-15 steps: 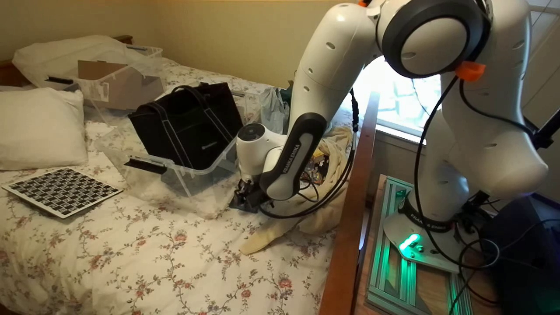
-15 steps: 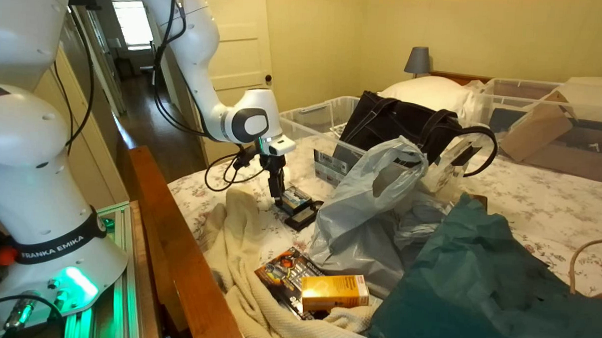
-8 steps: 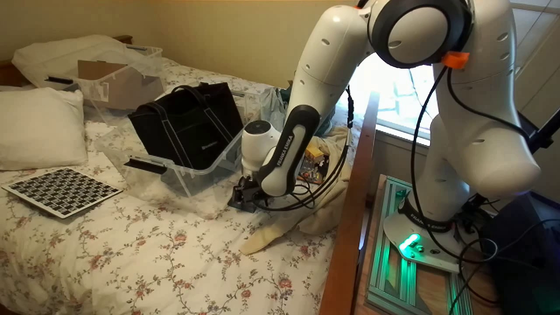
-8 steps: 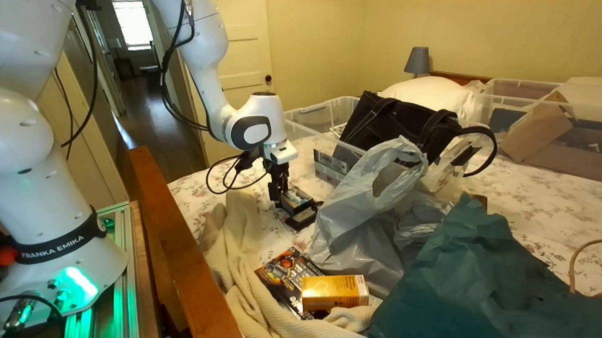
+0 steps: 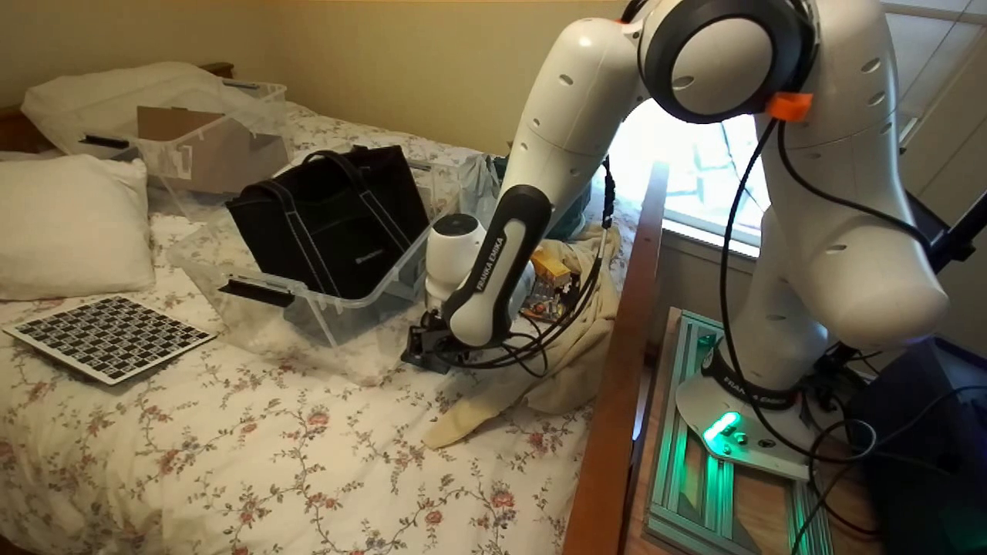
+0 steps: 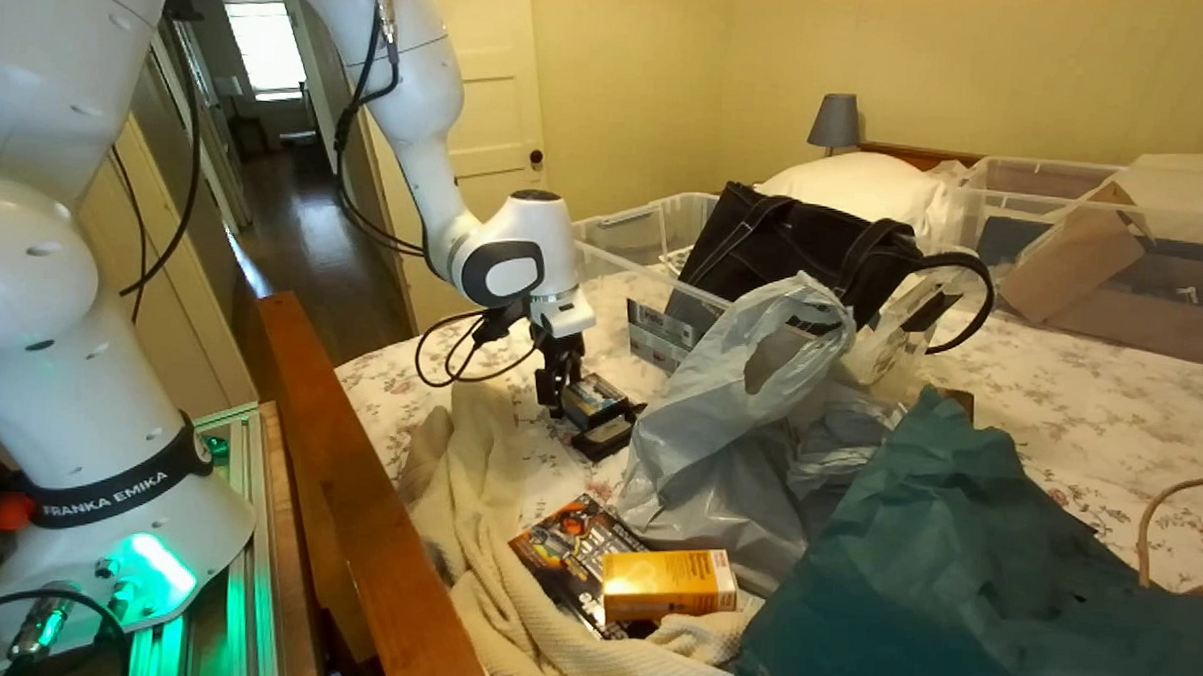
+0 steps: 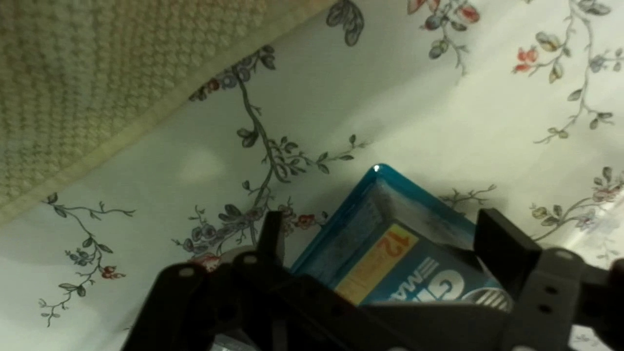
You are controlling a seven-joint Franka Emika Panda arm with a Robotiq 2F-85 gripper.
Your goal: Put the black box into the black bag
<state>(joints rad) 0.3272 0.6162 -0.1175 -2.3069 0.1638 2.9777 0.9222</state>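
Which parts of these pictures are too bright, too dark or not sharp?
In an exterior view, the window is mostly washed out; there too, the black bag loses some detail; in both exterior views, the base light glares green; in the wrist view, the gripper fingers look nearly black and slightly soft.

In an exterior view, a crumpled grey plastic bag [image 6: 726, 452] hides part of the large black soft-sided bag [image 6: 760, 245]. In the wrist view, the bottom edge cuts off the black two-fingered claw [image 7: 380, 228], the upper left corner the cream knitted blanket [image 7: 107, 83].
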